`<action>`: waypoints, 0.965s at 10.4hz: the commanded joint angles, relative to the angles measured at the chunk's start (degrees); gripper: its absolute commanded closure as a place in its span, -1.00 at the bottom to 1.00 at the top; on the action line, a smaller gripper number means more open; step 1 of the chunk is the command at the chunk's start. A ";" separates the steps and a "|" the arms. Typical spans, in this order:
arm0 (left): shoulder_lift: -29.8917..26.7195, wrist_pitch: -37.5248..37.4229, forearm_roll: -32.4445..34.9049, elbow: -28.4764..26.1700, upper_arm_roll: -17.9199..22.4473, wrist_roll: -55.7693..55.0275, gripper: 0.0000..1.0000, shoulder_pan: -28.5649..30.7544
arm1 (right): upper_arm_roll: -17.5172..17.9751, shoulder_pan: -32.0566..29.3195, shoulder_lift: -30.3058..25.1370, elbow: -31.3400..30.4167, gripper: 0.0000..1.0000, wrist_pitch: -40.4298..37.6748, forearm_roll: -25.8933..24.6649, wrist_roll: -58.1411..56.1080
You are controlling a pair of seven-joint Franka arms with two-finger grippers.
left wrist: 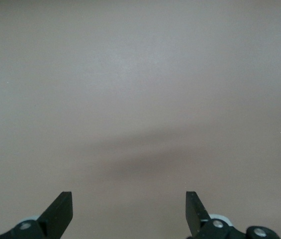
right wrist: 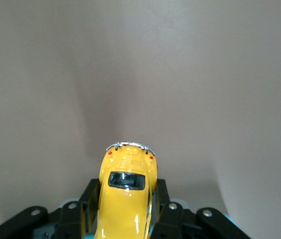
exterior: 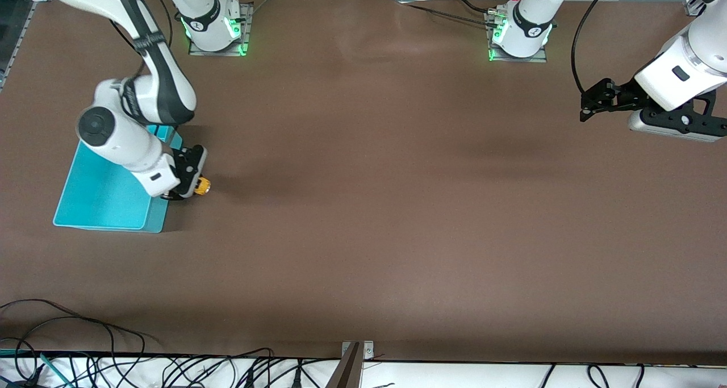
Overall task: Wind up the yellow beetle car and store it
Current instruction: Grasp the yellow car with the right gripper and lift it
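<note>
The yellow beetle car [exterior: 202, 186] is a tiny rounded toy with a dark rear window. My right gripper [exterior: 193, 182] is shut on it, just beside the teal bin's [exterior: 105, 192] edge that faces the table's middle. In the right wrist view the car [right wrist: 126, 194] sits between the black fingers [right wrist: 85, 204], its rear bumper pointing away from the wrist, over the brown table. My left gripper [exterior: 590, 105] is open and empty, held above the table at the left arm's end; its two fingertips [left wrist: 60, 209] stand wide apart in the left wrist view.
The shallow teal bin lies at the right arm's end of the table, partly under the right arm. Cables run along the table edge nearest the front camera [exterior: 113, 365]. The arms' bases [exterior: 216, 24] stand along the table's back edge.
</note>
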 commanded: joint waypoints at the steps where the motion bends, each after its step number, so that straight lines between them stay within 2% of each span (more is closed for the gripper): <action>1: -1.00 -0.39 -1.28 -0.78 -0.18 -0.61 -1.00 0.38 | -7.14 -0.42 -4.91 -0.31 1.00 -6.00 0.26 -1.03; 2: -1.00 -0.39 -1.28 -0.78 -0.18 -0.70 -1.00 0.38 | -10.74 -0.42 -4.92 -0.75 1.00 -7.07 0.26 -2.17; 4: -1.00 -0.39 -1.28 -0.69 -0.27 -0.70 -1.00 0.29 | -14.45 -0.51 -3.69 -2.93 1.00 -4.37 0.17 -6.46; 8: -1.00 -0.47 -1.28 -0.78 -0.36 -0.61 -1.00 0.29 | -17.28 -1.64 -0.53 -12.33 1.00 10.99 0.17 -14.29; 10: -1.00 -0.47 -1.28 -0.78 -0.36 -0.61 -1.00 0.29 | -17.63 -3.14 2.37 -13.05 1.00 14.97 0.52 -16.50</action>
